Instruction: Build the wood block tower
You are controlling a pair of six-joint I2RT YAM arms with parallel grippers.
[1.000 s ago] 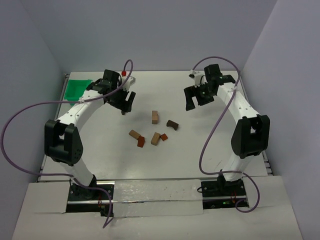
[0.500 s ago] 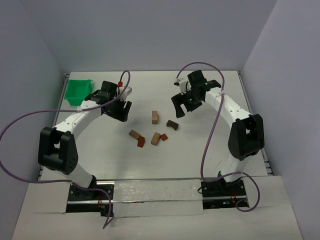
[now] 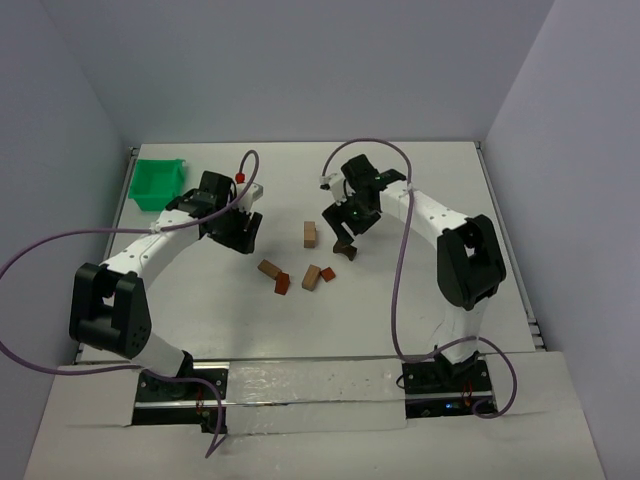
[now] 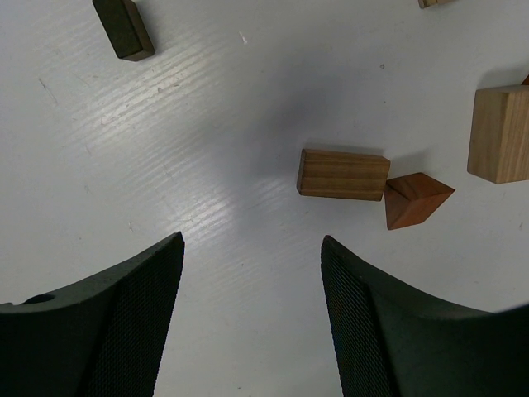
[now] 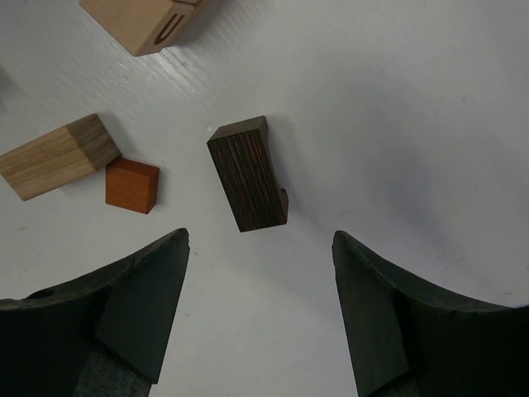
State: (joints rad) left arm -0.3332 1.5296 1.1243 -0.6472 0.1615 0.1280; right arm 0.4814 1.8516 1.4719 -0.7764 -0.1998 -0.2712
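On the white surface, in front of both hands, the wood blocks for the tower are lying loose and are not making any stack. The left hand is hanging above the surface with its fingers standing apart and gripping nothing. Just ahead of it, a little to the right in its wrist view, a tan block is lying flat, and a reddish-brown wedge is touching the right end of this block. Further to the right, a bigger tan block is reaching the edge of that view, and far ahead to the left a dark narrow block is lying alone. The right hand is also standing open and holding nothing. A dark brown block is lying just ahead of its gap and is touching neither finger. To the left of this block a small orange-red cube is sitting just beside another tan block, and further ahead a pale block with a printed letter is showing. A green bin is standing well apart from the left hand, on its outer side.
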